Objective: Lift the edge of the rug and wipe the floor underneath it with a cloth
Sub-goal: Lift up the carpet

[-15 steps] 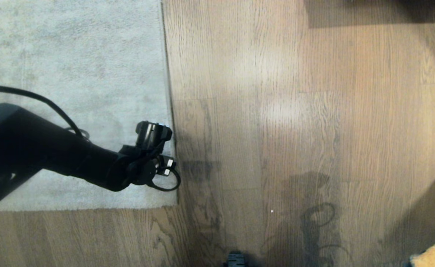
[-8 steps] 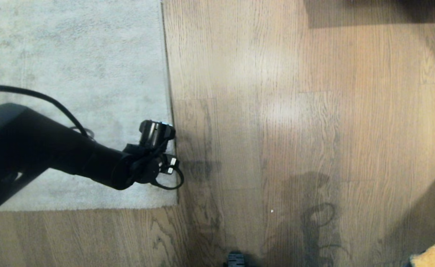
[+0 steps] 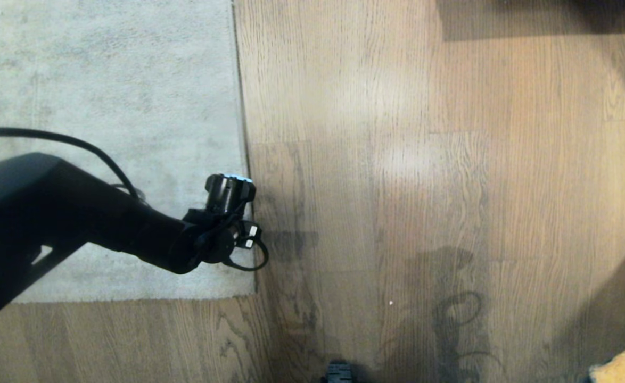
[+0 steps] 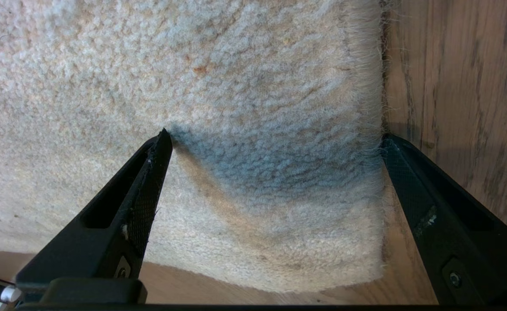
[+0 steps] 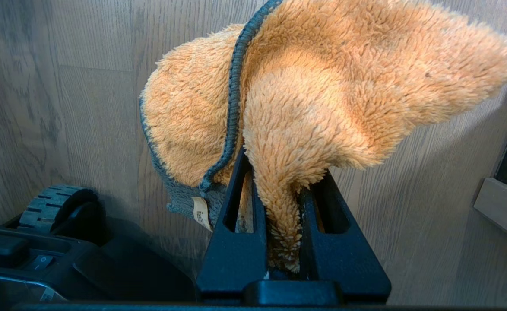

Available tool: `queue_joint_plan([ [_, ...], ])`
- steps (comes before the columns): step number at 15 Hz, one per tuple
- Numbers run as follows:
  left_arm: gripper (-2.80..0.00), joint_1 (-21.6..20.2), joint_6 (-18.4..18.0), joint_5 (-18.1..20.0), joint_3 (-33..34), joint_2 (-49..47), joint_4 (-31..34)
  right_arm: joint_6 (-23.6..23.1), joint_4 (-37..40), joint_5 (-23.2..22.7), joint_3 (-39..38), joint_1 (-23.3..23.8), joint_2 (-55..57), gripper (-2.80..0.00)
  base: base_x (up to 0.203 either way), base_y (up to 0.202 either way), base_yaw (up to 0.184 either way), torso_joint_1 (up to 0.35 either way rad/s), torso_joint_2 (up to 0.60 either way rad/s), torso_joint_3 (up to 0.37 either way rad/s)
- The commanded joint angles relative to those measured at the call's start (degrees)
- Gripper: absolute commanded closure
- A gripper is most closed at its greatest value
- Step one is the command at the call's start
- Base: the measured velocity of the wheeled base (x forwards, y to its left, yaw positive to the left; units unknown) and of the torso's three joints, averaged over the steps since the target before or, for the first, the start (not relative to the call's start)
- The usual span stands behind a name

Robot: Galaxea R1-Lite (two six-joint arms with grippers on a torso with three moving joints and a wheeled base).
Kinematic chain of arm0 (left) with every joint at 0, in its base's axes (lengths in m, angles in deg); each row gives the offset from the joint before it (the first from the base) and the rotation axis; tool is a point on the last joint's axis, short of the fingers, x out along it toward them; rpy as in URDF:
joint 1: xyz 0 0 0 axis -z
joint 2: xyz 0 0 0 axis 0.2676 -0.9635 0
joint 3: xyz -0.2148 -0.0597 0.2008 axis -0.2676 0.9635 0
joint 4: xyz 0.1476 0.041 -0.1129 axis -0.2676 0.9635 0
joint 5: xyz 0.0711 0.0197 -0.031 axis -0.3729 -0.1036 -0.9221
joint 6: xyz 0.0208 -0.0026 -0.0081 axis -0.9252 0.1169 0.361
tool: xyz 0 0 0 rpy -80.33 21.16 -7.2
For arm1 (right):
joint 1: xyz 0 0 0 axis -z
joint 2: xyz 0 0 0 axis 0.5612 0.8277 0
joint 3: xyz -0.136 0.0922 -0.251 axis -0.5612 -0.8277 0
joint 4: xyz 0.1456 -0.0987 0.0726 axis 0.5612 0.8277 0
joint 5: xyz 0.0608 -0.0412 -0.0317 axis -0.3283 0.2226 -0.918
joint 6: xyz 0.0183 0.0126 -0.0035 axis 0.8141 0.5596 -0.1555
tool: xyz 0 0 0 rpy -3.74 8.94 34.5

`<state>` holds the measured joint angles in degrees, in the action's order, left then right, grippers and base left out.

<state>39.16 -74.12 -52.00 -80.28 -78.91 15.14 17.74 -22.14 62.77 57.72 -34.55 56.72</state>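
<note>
Grey pile: rug edge (image 4: 365, 142) lies flat on floor (image 3: 424, 186), corner nearest me.
Left gripper (image 4: 275, 142): my jaws spread wide, straddling the edge, one finger (image 4: 150, 181) on pile, other on wood just beside the border.
Change: my left arm has crept slightly toward the border over the last second; I judge the pinch comes next.
Right gripper (image 5: 279, 207): clenched on cloth (image 5: 322, 86), parked low at my right.
Hidden: tan backing not visible; floor under rug unseen; only a cloth scrap shows in head view.
</note>
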Motion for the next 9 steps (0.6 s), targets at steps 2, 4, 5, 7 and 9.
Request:
queue_joint_plan([
  [2, -2.8, -0.9, -1.7, -0.3, 0.3, 0.5, 0.0, -0.1, 0.0, -0.1, 0.0, 0.0, 0.1, 0.0, 0.0, 0.0, 0.0, 0.0, 0.0, 0.0],
  [4, -2.8, -1.8, -4.4, -0.4, 0.7, 2.0, 0.1, -0.1, 0.0, -0.1, 0.0, 0.0, 0.1, 0.0, 0.0, 0.0, 0.0, 0.0, 0.0, 0.0],
  [5, -2.8, -2.2, -5.6, -0.4, 0.7, 2.5, 0.1, -0.1, 0.0, 0.0, 0.0, 0.0, 0.1, 0.0, 0.0, 0.0, 0.0, 0.0, 0.0, 0.0],
  [7, -2.8, -3.0, -7.6, -0.6, 1.6, 3.8, 0.1, -0.1, 0.0, -0.1, 0.0, 0.0, 0.1, 0.0, 0.0, 0.0, 0.0, 0.0, 0.0, 0.0],
  [9, -2.8, -3.3, -8.9, -0.6, 2.7, 4.9, 0.1, -0.1, 0.0, -0.1, 0.0, 0.0, 0.1, 0.0, 0.0, 0.0, 0.0, 0.0, 0.0, 0.0],
])
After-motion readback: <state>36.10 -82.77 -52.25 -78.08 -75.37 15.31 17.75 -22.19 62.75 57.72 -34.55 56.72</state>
